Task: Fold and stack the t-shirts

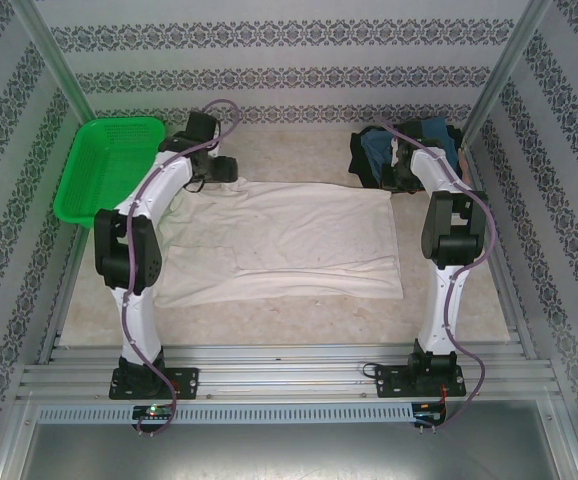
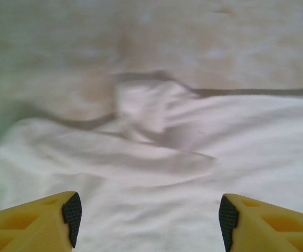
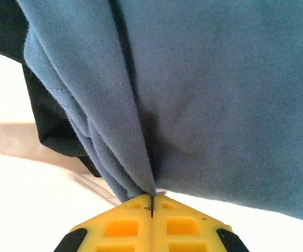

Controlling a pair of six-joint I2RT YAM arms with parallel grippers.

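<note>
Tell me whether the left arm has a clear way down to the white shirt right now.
Probably yes: the left gripper hangs open right over the white t-shirt, nothing between. The right gripper, shut on the blue t-shirt, is well aside.

The top external camera looks down from high behind the near edge, taking in the whole table (image 1: 299, 320). The left wrist camera faces forward past the left gripper (image 2: 150, 223), low over the white t-shirt (image 2: 204, 157). The right wrist camera sits close against the blue t-shirt (image 3: 219, 94). Both shirts also show from above.
</note>
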